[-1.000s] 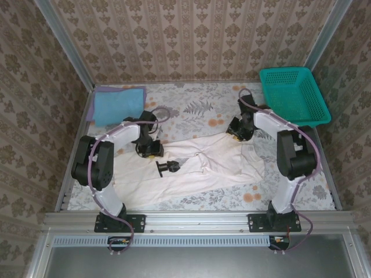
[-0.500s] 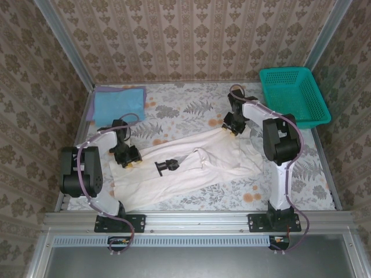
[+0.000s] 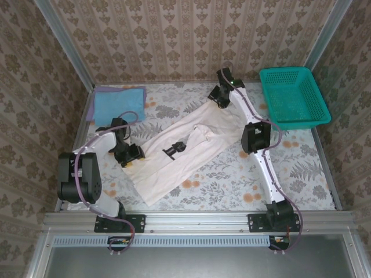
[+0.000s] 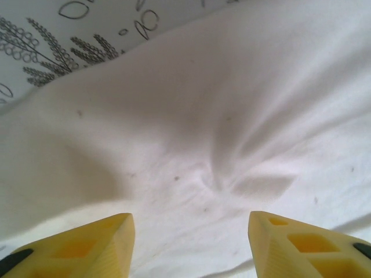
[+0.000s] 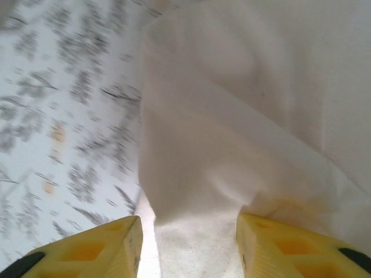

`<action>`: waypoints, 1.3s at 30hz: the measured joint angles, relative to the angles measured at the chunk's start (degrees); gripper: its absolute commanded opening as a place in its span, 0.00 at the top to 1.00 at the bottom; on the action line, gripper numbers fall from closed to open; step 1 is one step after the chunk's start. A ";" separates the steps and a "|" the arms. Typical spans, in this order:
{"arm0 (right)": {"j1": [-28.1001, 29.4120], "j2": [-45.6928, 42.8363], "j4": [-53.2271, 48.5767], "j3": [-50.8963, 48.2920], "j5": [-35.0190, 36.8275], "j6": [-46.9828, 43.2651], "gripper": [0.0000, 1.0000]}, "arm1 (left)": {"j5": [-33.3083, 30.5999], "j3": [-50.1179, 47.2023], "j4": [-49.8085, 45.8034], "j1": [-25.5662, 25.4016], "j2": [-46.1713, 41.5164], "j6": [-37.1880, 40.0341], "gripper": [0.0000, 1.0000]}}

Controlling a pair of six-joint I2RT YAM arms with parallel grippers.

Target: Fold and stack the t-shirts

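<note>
Sprawling off-white shirt (image 3: 179, 156) on floral tablecloth (image 3: 232, 185), damask walls (image 3: 191, 40)

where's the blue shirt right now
In the top external view the light blue t-shirt lies flat at the far left corner of the table, beyond the left gripper and apart from the off-white t-shirt.

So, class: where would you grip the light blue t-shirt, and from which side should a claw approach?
Probably its near right corner, coming from the table's middle. The light blue t-shirt lies flat, a rectangle in the far left corner with frame rails along its far and left sides; only the near and right edges are open.
</note>
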 measured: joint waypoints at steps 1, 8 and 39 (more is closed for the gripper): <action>0.28 1.86 0.33 3.06 -0.42 0.20 0.48 | -0.04 0.48 -0.68 -0.70 -0.70 0.33 0.42; 1.75 3.15 2.16 6.36 -1.81 -1.97 0.39 | -2.29 7.10 -6.16 -11.58 -6.21 5.11 0.38; -10.71 -64.98 -37.16 -29.83 -4.94 -27.10 0.29 | 1.01 13.94 -9.66 -39.95 18.36 -0.20 0.44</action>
